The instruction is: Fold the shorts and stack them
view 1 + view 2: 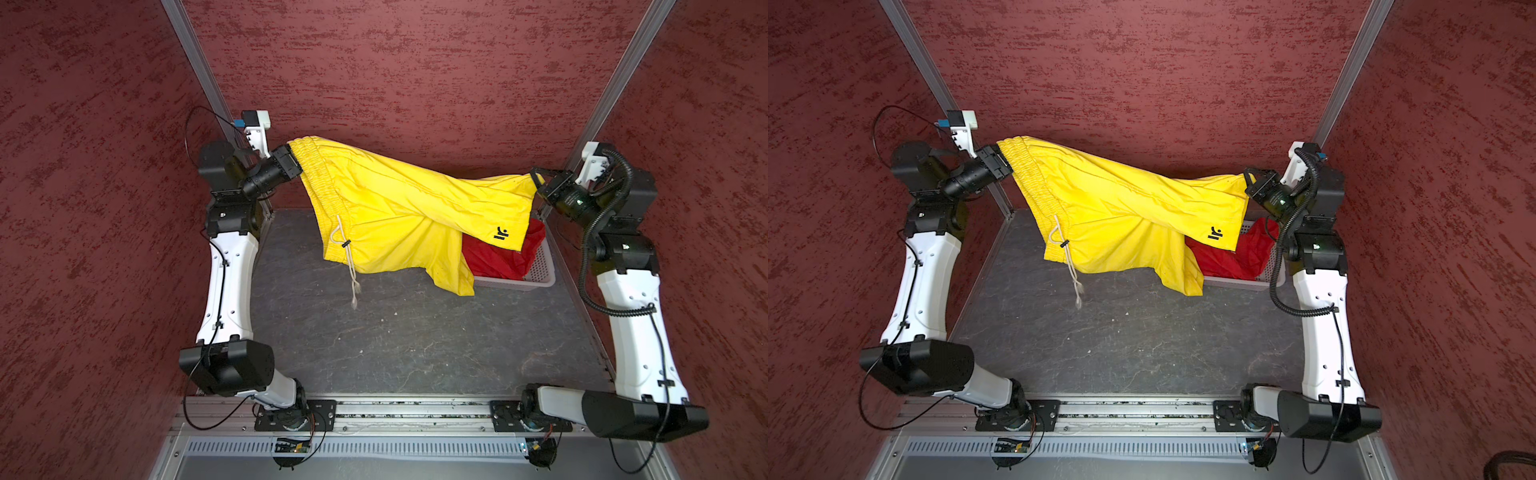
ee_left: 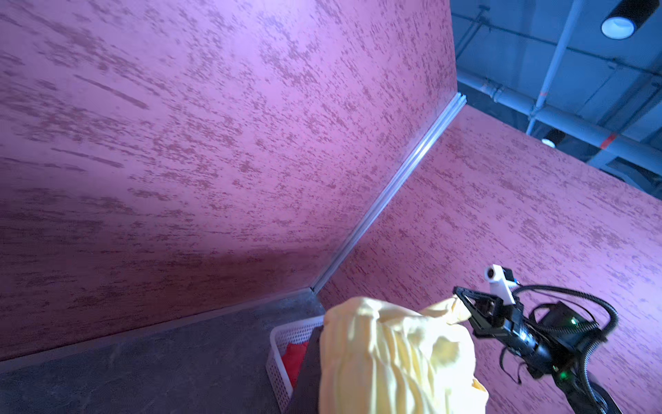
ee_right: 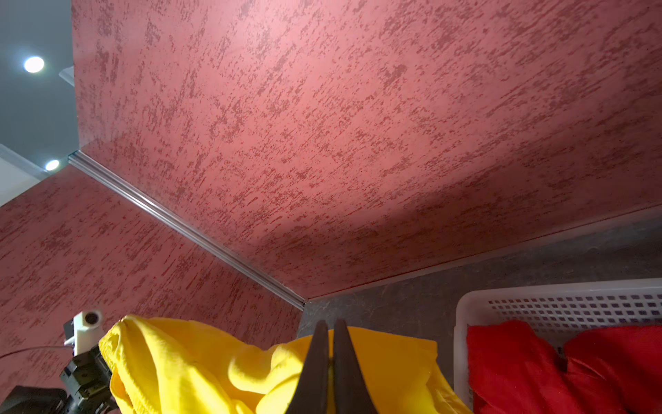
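Your left claw (image 1: 296, 162) is clenched on the gathered waistband of the yellow shorts (image 1: 395, 208). Your right claw (image 1: 537, 183) is clamped on the hem of one leg at the far right, and in the right wrist view its two dark fingers (image 3: 315, 362) press together on yellow cloth. Between the two claws the shorts hang stretched in the air over the back of the table (image 1: 374, 340), higher at the left end. The other leg droops low, and you cannot tell whether it touches the surface. The white drawstring (image 1: 351, 270) dangles from the waistband. The small dark logo (image 1: 501, 233) shows near the hem of the held leg. The red shorts (image 1: 503, 257) lie crumpled in the white basket (image 1: 540, 272) at the back right of the table, partly hidden behind the hanging yellow cloth.
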Robot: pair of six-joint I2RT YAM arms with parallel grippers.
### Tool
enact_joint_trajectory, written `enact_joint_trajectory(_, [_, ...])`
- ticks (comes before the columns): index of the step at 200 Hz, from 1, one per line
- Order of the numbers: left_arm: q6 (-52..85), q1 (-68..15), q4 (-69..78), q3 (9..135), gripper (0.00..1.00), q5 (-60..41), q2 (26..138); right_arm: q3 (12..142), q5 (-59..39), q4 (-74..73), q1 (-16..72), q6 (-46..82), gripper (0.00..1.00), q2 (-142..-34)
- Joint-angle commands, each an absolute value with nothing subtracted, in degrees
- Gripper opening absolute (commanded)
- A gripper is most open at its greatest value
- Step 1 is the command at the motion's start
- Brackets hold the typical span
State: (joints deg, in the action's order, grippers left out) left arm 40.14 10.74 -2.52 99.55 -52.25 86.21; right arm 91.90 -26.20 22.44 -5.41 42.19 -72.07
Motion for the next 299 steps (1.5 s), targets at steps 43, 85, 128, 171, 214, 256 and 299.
enact_joint_trajectory(43, [45.7,14.1,5.9,94.8,0.00,-52.1,85.2,58.6,-28.2,11.0,-4.9,48.8,0.11,-64.3])
enact_joint_trajectory(85, [44.2,9.4,4.2,97.2,0.00,-51.1,86.7,52.8,-24.7,12.3,2.0,45.6,0.15,-62.8])
enact_joint_trajectory(128, [42.8,5.7,1.2,101.4,0.00,-51.0,88.3,51.2,-17.5,13.1,13.2,42.5,0.51,-62.3])
enact_joint_trajectory(171, [43.6,3.9,-1.1,107.5,0.00,-53.6,90.2,50.3,-15.5,4.7,27.7,40.7,0.61,-68.7])
enact_joint_trajectory(214, [49.0,1.2,1.5,117.2,0.00,-60.8,94.0,51.6,-17.1,-1.4,31.4,42.4,0.54,-76.4])
enact_joint_trajectory(256, [59.1,0.3,10.7,128.2,0.00,-69.6,100.9,52.8,-7.4,2.2,31.3,38.5,0.67,-69.1])
enact_joint_trajectory(299, [63.4,-0.2,16.2,130.7,0.00,-72.2,105.0,50.8,-7.4,-2.1,31.7,38.6,0.65,-66.0])
